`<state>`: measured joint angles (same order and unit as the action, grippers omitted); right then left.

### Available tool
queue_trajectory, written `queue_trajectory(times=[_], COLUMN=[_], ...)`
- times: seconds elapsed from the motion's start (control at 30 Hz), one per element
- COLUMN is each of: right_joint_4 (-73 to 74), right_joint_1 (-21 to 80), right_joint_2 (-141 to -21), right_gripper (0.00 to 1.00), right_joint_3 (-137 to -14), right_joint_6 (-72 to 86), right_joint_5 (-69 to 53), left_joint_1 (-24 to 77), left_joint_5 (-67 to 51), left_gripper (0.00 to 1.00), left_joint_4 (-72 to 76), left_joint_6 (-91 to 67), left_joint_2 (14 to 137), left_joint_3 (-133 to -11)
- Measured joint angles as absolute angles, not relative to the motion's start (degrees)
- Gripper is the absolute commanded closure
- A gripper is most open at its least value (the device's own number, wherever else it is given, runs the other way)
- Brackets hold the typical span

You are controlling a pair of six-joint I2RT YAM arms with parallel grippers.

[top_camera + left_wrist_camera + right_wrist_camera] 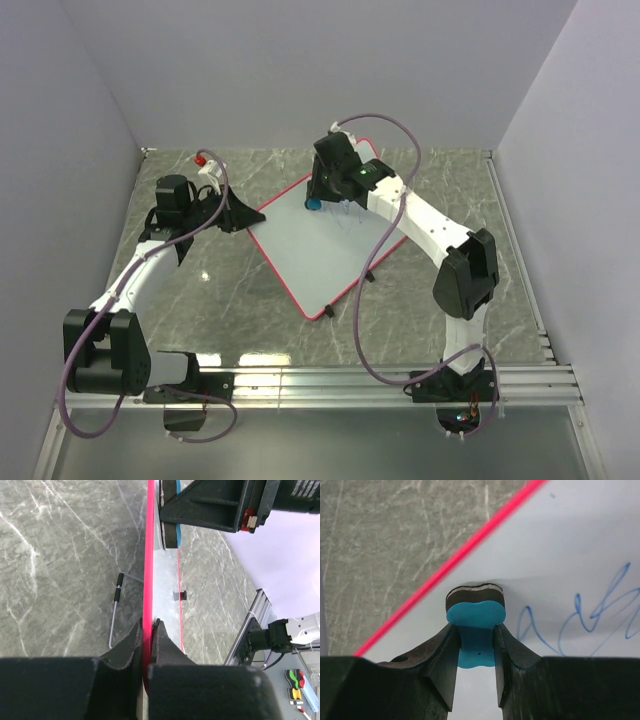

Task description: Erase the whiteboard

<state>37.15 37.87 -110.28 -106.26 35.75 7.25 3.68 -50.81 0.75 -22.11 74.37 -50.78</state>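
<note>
The whiteboard [320, 255], white with a thin red frame, is held up at a tilt, turned like a diamond, over the marble table. My left gripper [250, 218] is shut on the board's left corner; in the left wrist view its fingers [131, 642] pinch the red frame [148, 570]. My right gripper [318, 198] is shut on a small blue eraser [475, 614]. The eraser's dark felt presses on the board [560, 545] near its far-left edge. Blue scribbles [580, 620] lie just to the right of the eraser.
A small red-capped object [203, 159] sits on my left arm's wrist. A thin metal rod with black grips [115, 611] lies beside the board's edge. Two black feet [368, 275] jut from the board's near-right edge. An aluminium rail [400, 380] runs along the near edge.
</note>
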Motion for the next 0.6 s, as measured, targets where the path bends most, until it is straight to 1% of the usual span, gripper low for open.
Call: queue_trajectory(times=[0.1, 0.23, 0.37, 0.5, 0.6], right_joint_4=[34.6, 32.2, 31.7, 31.6, 31.7], right_joint_1=[36.9, 34.4, 32.3, 32.2, 32.3], right_joint_2=[-108.2, -102.5, -98.7, -96.4, -96.1], right_gripper=[1.00, 1.00, 1.00, 1.00, 1.00], right_joint_3=[-100.4, -86.8, -76.4, -69.9, -68.9], right_joint_6=[36.6, 37.4, 37.6, 37.9, 38.1], right_joint_5=[6.8, 6.7, 7.7, 7.9, 7.9], left_joint_1=[3.7, 3.7, 3.7, 3.7, 3.8], left_joint_5=[-50.3, -50.1, -50.3, -50.5, -50.7], left_gripper=[1.00, 1.00, 1.00, 1.00, 1.00], left_joint_4=[0.7, 0.6, 0.6, 0.8, 1.1], left_joint_6=[-22.2, -22.2, -22.2, -22.2, -22.2], left_joint_2=[74.3, 74.2, 74.2, 74.2, 74.2], left_joint_3=[-50.6, -50.5, -50.5, -50.5, -50.5])
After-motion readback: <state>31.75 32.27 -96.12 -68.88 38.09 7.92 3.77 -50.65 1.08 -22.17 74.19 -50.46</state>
